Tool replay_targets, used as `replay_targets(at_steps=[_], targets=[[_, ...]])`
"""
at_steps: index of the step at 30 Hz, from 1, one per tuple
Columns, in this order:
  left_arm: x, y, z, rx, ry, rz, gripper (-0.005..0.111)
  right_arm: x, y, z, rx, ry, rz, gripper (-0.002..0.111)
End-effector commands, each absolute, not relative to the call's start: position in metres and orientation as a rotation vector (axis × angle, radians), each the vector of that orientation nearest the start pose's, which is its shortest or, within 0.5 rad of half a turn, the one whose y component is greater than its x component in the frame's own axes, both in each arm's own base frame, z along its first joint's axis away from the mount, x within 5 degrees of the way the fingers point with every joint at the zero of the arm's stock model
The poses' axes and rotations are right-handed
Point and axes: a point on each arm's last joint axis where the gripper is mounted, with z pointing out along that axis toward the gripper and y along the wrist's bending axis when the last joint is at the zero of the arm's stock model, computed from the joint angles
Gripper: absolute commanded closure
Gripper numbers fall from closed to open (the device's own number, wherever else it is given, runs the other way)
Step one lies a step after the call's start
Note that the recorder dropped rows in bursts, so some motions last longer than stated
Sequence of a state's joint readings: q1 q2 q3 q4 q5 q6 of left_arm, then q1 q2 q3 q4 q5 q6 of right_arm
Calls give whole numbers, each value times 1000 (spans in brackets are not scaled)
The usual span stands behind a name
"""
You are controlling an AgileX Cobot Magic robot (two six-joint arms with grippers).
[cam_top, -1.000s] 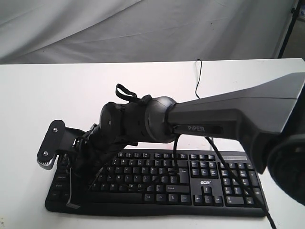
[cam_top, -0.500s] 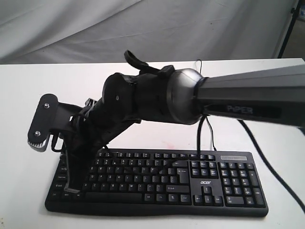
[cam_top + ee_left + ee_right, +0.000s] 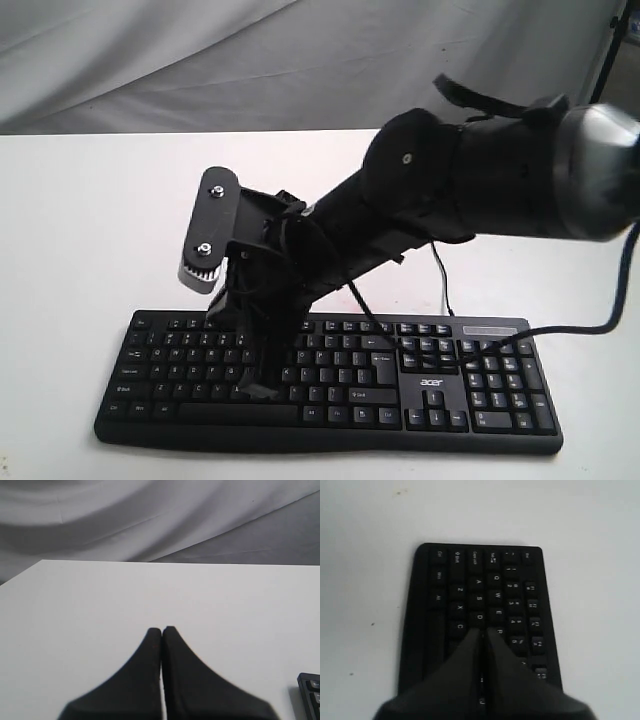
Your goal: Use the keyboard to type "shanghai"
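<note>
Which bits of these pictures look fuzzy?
Left wrist view: the left gripper has soft, fuzzy edges; right wrist view: the right gripper is fuzzy too, while the keyboard letters beyond it are readable; exterior view: everything looks fairly sharp.

Black keyboard (image 3: 430,385) lies on a white table (image 3: 90,220).

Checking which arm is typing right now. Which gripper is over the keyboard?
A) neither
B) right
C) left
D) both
B: the right gripper hangs shut over the keyboard letter keys, while the left gripper is over the table, off the keys.
</note>
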State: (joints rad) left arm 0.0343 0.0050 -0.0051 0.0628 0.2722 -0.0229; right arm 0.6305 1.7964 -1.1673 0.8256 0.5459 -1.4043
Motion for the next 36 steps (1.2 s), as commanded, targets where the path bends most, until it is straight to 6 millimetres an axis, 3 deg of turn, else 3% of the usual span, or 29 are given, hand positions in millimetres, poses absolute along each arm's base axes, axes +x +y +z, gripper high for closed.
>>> replay_targets(at_steps=[1, 6, 13, 22, 36], targets=[[55, 3, 189, -7, 1749, 63, 106, 277, 238, 209, -1619, 1882, 571, 108], [55, 3, 189, -7, 1749, 63, 106, 277, 231, 199, -1605, 1903, 539, 108], [55, 3, 189, -7, 1749, 63, 106, 276, 233, 200, -1576, 1905, 581, 108], [55, 3, 189, -7, 1749, 63, 106, 281, 236, 171, -1601, 1978, 601, 108], [55, 3, 189, -7, 1749, 63, 106, 282, 243, 148, -1620, 2014, 564, 108]])
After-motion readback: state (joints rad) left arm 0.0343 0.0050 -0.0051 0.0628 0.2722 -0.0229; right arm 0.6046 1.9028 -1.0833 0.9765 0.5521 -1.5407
